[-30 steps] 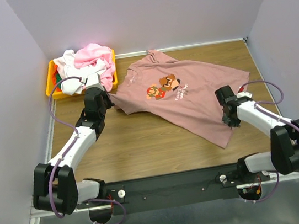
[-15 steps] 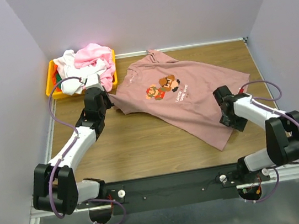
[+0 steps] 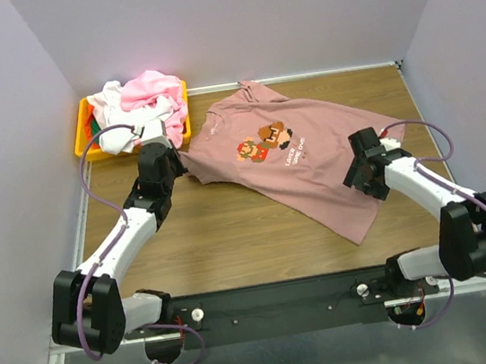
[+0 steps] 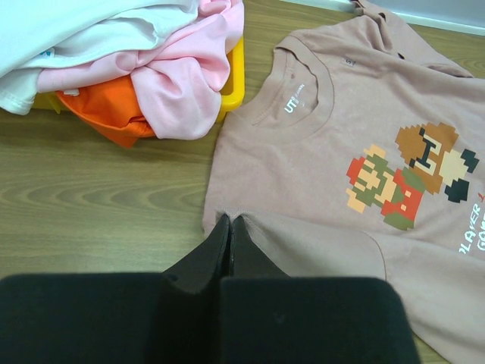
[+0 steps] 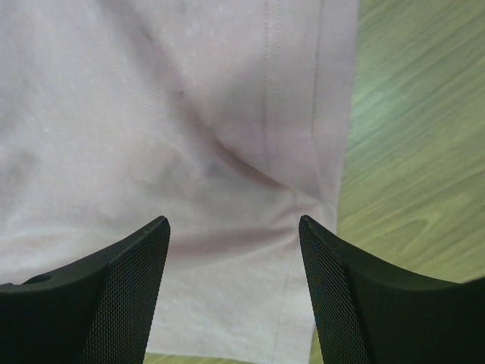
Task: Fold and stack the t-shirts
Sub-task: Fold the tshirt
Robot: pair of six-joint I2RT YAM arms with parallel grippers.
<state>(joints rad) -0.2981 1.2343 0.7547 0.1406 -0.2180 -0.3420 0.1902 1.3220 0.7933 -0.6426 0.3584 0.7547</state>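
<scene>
A dusty mauve t-shirt with a pixel-art print lies spread face up on the wooden table, collar toward the left. My left gripper is shut on the edge of its left sleeve, and the cloth puckers at the closed tips. My right gripper hovers open over the shirt's hem near the right side. Its jaws stand wide apart with only flat cloth below them. More t-shirts, light pink, white and orange, are heaped in the bin.
A yellow bin at the back left holds the heap of shirts, which spills over its rim. Bare wood lies in front of the shirt. Grey walls close in the table on three sides.
My right gripper has opened and let go of the shirt's hem, then shifted slightly back and left over the cloth. The left gripper has stayed shut on the sleeve.
</scene>
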